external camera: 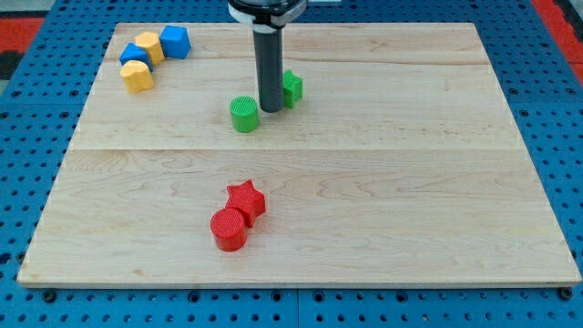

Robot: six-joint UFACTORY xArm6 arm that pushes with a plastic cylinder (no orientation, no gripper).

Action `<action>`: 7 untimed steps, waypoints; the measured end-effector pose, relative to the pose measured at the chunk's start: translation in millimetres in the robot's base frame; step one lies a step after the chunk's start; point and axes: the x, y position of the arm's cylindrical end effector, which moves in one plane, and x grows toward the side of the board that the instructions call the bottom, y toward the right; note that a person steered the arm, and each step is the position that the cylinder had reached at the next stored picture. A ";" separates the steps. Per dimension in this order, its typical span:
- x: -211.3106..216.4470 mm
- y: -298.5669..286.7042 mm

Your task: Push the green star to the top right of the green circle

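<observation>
A robotics lab bench: a pale wooden board (301,173) of glued planks lies on a blue perforated mounting plate (36,118), its regular grid of holes typical of test rigs. A red surface (556,18) shows at the view's top corners. A dark rod (270,68) hangs from a white-collared mount over the board, and small ribbed plastic blocks in primary colours, such as a red star (247,199) and a yellow block (138,76), sit scattered like experiment props.
</observation>
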 end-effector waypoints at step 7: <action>-86.7 163.9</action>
